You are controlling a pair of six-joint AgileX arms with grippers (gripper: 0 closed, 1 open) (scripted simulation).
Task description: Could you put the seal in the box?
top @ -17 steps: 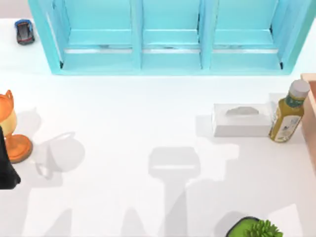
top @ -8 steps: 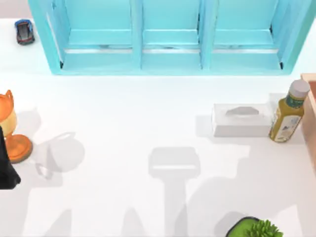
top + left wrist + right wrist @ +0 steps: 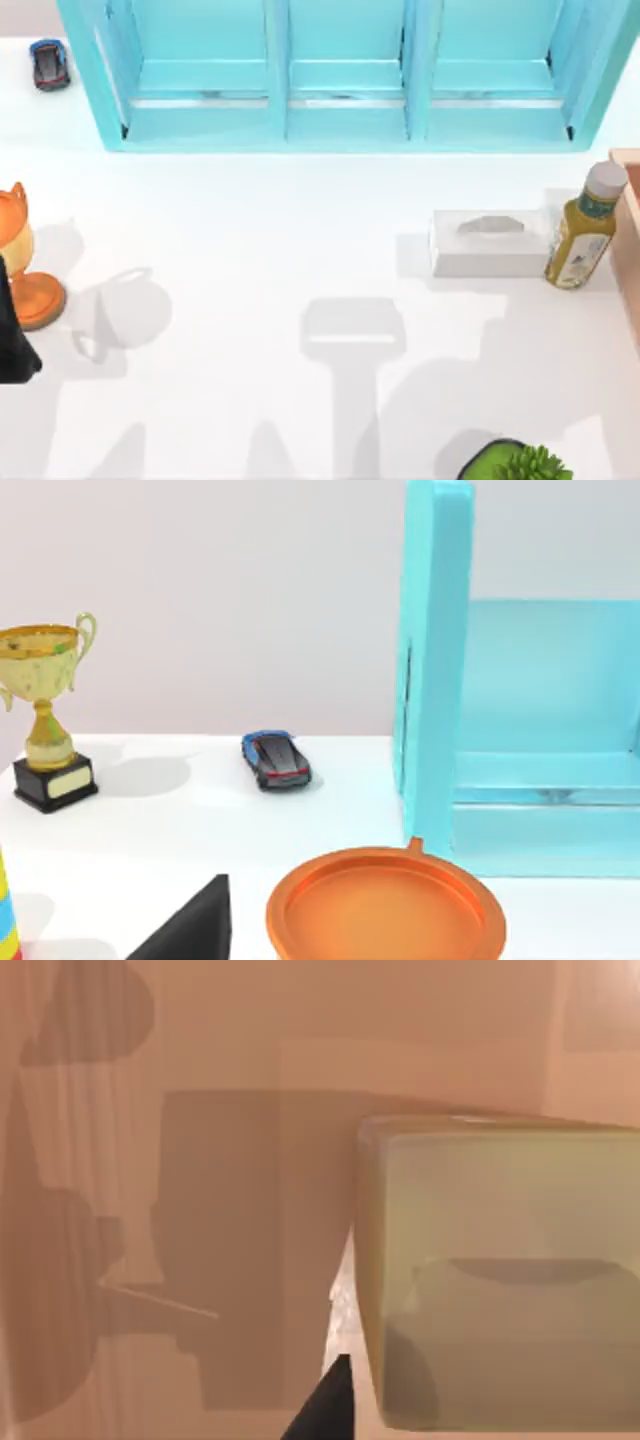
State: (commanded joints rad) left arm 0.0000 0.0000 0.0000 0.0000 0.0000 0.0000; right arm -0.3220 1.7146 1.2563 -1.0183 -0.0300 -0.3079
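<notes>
Seal (image 3: 500,1280) apparently close against peach box (image 3: 628,240) walls at table's right edge, right jaws' state unclear, left arm parked.

A peach-tan box (image 3: 628,240) with thick plain walls sits at the table's right edge, cut off by the frame in the top view. The right wrist view looks onto its shadowed inner walls (image 3: 250,1080), where the seal (image 3: 500,1270), a pale tan-olive block, stands close up, its nearest face carrying a faint darker pattern

Box (image 3: 629,240) cut by right edge
</notes>
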